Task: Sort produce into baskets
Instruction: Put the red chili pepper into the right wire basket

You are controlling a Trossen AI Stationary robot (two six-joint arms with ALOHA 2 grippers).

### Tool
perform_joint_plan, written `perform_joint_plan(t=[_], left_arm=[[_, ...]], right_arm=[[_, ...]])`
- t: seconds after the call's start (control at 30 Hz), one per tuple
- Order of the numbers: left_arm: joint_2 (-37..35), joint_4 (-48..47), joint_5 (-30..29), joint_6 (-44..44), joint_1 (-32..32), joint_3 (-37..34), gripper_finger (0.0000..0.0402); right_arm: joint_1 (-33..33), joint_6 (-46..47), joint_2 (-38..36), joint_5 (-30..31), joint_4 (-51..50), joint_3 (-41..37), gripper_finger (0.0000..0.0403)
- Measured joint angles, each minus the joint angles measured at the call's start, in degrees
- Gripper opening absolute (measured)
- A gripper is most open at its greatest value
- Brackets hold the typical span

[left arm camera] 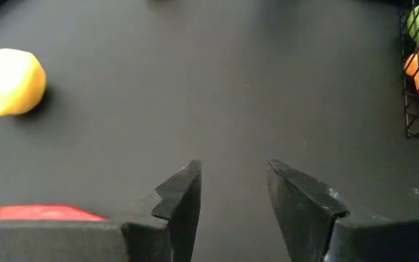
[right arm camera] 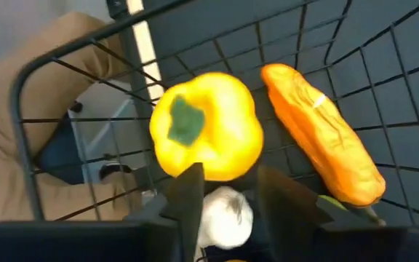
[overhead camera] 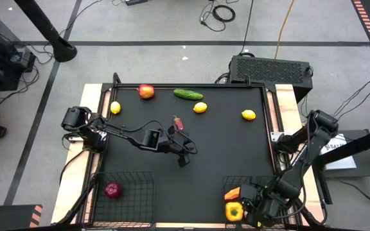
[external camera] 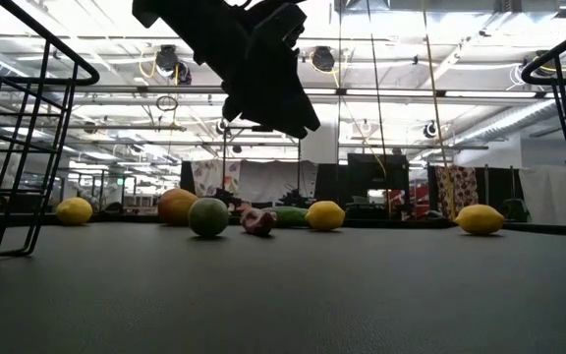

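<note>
**Left claw empty mid-counter, right claw down in its basket**

Yellow pepper (right arm camera: pixel 206 125) sits nearest, right under the right claw (right arm camera: pixel 228 185), inside the right basket (overhead camera: pixel 229 184) at the near edge of the counter (overhead camera: pixel 236 151). Orange carrot (right arm camera: pixel 324 132) lies beside it, white garlic (right arm camera: pixel 226 212) below the fingers. Fingers are narrowly parted above the garlic.

Left claw (left arm camera: pixel 233 191) hangs above the middle of the counter, fingers slightly apart, holding nothing. Left basket (overhead camera: pixel 140 176) holds the purple onion (overhead camera: pixel 112 189).

Loose produce along the far side: red apple (overhead camera: pixel 146 91), cucumber (overhead camera: pixel 188 94), three lemons (overhead camera: pixel 115 108) (overhead camera: pixel 200 107) (overhead camera: pixel 248 115). A small red-purple piece (overhead camera: pixel 177 122), perhaps the chili, lies just beyond the left claw. Low view also shows a green lime (external camera: pixel 208 216).

Handling, my judgement:
- Lemons and lime: firm, round, likely to roll. Pinch across the middle.
- Cucumber: stiff, smooth. Take it across its short width, near mid-length.
- Chili: light, thin, low on the surface. Needs a close descent.

Room: open counter around the left claw, nothing crowding it. Basket walls stand up at the near corners; I would lift clear of the rims before crossing.
</note>
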Motion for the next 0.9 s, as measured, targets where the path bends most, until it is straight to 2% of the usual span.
perform_joint_plan(t=[0.2, 0.3, 0.4, 0.67, 0.9], left_arm=[[0.0, -0.02, 0.0, -0.53, -0.07, 0.0, 0.0164], [0.0, -0.04, -0.15, -0.52, -0.07, 0.0, 0.0164], [0.0, -0.07, -2.75, -1.12, -0.07, 0.0, 0.0164], [0.0, -4.05, -14.01, -5.63, 1.15, 0.0, 0.0164], [0.32, -9.78, -15.23, -23.87, 6.97, 0.0, 0.0164]], right_arm=[[0.0, -0.42, -2.49, -0.14, 0.21, -0.01, 0.0181], [0.0, -1.65, -4.61, 0.48, 0.07, 0.01, 0.0193], [0.0, -3.06, -7.16, 2.9, -0.47, 0.0, 0.0196], [-0.17, -13.61, -16.09, 15.6, -0.56, 0.01, 0.0196], [-2.34, -26.38, -21.77, 34.92, -1.92, -0.01, 0.0196]])
